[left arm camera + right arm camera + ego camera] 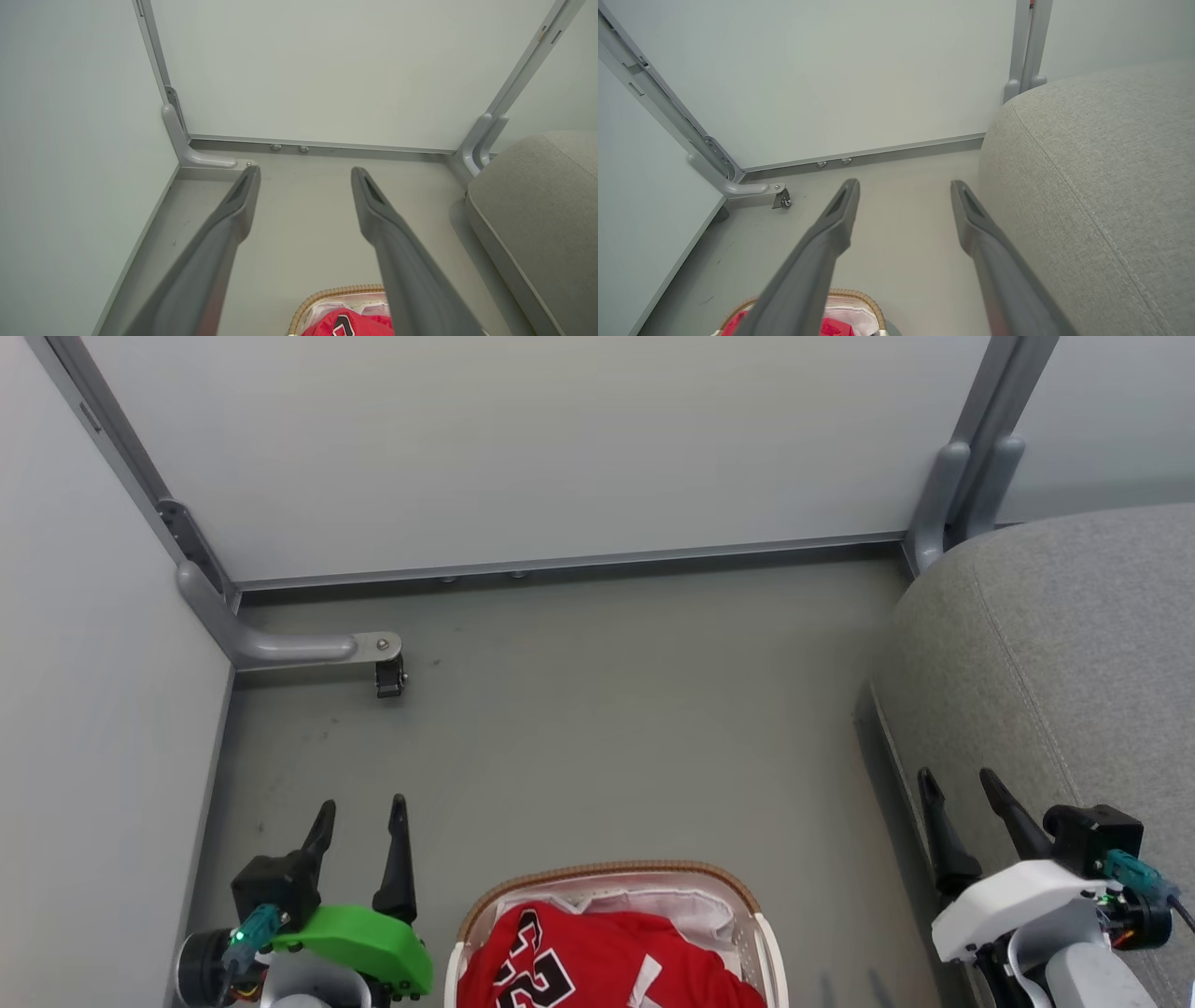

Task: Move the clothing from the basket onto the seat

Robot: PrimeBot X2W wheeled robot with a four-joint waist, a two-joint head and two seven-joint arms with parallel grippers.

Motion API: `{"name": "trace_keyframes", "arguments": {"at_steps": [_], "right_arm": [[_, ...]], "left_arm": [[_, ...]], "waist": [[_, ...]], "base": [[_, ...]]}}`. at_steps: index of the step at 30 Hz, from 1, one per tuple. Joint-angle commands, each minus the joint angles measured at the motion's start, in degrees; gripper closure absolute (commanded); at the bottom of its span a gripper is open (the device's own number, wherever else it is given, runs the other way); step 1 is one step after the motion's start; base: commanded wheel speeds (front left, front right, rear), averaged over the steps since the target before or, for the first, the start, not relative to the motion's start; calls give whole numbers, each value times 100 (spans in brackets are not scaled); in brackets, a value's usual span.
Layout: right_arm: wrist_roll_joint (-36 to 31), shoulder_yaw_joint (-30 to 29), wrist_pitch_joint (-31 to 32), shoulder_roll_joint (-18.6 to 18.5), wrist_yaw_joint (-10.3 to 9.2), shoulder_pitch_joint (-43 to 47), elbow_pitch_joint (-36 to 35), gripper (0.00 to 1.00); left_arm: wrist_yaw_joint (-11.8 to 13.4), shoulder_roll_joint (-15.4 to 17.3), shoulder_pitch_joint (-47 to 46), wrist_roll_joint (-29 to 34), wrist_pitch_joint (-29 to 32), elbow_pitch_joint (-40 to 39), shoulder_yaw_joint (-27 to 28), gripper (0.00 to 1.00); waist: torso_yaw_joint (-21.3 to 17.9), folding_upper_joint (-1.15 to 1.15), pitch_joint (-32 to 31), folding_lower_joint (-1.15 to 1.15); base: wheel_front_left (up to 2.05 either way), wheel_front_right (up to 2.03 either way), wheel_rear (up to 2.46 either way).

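Grey-white partition panels (523,448) on a metal frame take up the top and left of head view, and meet in a corner at the far left. Grey floor (607,728) runs below them, scuffed with a few dark marks near the left wall. Seat (1074,644) is on the right, grey fabric with a rounded edge and a stitched seam running down it; nothing lies on it. Basket (616,871) sits on the floor at bottom centre, cut off by the frame edge, brown woven-look rim and white perforated sides showing, and stands apart from the seat with bare floor between. Clothing (597,957) is inside the basket, bright red, bunched up, with a black-and-white printed number facing up and a white stripe at its right. White liner (672,905) shows crumpled behind the red cloth, along the far inner wall. Left claw (362,803), green cover, is at lower left over the floor, just left of the basket; fingers spread apart, holding nothing. Right claw (954,775), white cover, is at lower right by the seat's near edge; fingers also spread, holding nothing. In both wrist views the dark fingers stand wide apart, with the basket rim and some red cloth low between them. Small black caster (389,677) hangs under the frame foot, far left, on the floor.
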Motion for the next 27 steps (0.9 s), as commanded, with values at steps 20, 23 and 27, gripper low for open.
{"name": "trace_keyframes", "arguments": {"at_steps": [20, 23, 27], "right_arm": [[-1005, 420, -283, 84, 0, -1400, -406, 0], [-1145, 430, -318, 99, 0, -1485, -427, 0], [-1329, 392, -354, 113, 0, -1596, -484, 0]], "left_arm": [[-808, -349, -1959, 843, -280, 2704, -798, 0], [-830, -367, -2098, 859, -311, 3097, -903, 0], [-836, -382, -2303, 825, -352, 3626, -1050, 0]], "waist": [[-883, 0, 2462, 0], [-941, 0, 2741, 0], [-977, 0, 3125, 0]], "base": [[0, 0, 0], [0, 0, 0], [0, 0, 0]]}}
